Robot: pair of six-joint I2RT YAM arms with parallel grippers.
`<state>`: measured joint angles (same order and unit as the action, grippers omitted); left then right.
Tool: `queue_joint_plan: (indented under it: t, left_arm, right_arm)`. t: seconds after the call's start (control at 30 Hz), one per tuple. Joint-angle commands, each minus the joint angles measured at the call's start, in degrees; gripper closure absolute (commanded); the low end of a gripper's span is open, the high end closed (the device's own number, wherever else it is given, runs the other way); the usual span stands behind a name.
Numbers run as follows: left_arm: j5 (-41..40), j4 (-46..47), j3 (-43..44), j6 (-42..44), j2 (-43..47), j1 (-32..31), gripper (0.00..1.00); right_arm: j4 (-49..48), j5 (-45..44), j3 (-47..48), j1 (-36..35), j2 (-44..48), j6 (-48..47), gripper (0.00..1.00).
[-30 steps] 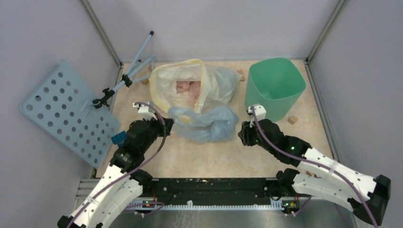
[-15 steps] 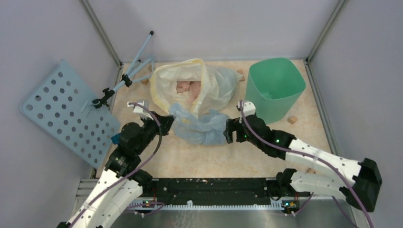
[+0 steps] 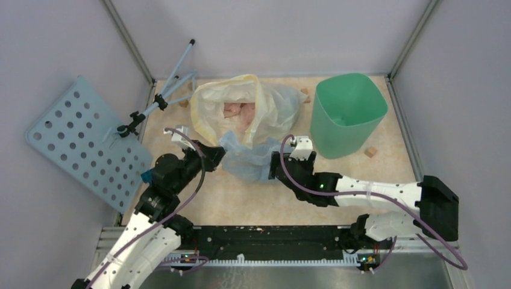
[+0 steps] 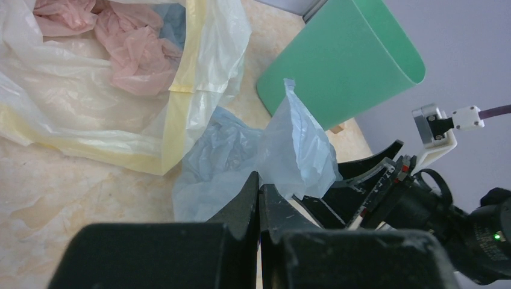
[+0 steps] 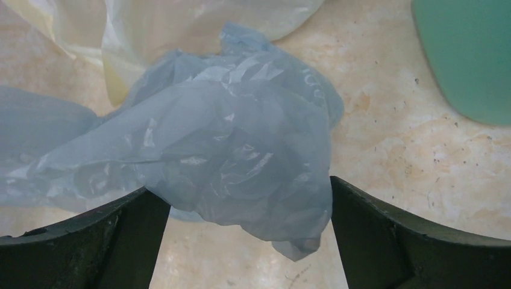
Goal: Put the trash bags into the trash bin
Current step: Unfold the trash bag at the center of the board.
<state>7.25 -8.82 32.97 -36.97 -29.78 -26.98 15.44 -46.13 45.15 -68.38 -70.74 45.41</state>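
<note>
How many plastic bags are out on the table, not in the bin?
2. The pale-blue bag sits between the left tool and the right tool; the whitish bag with yellow rim sits just behind it, mouth open. Crumpled pink film inside that one may be further bags.

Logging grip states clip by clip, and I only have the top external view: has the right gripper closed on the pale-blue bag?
Observer: No. The right wrist view shows the right gripper open wide, one finger on each side of the pale-blue bag.
Operator: And the other arm?
Observer: The left wrist view shows the left gripper shut, with blue film fanning out from its tips, so the bag looks pinched there.
</note>
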Motion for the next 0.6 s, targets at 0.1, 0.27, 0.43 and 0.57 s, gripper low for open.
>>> queue_joint_plan:
  t: [0.1, 0.27, 0.43, 0.57]
  left_arm:
    - [-7.5, -3.7, 3.5, -4.4, 1.0, 0.1, 1.00]
    - [-17.5, -10.1, 7.5, -1.4, 1.5, 0.2, 1.00]
    - [-28.1, -14.8, 10.0, 1.7, 0.2, 0.2, 1.00]
    - [-31.4, -15.4, 10.0, 3.7, -1.1, 0.1, 1.00]
  right_arm:
    - [-9.9, -9.3, -0.8, 3.0, -3.1, 5.9, 0.02]
    - [-4.8, -4.5, -5.1, 11.3, -0.5, 7.3, 0.14]
    - [-2.6, -2.6, -10.2, 16.2, 9.9, 1.9, 0.17]
    - [-0.9, 0.1, -12.0, 17.4, 18.4, -4.9, 0.21]
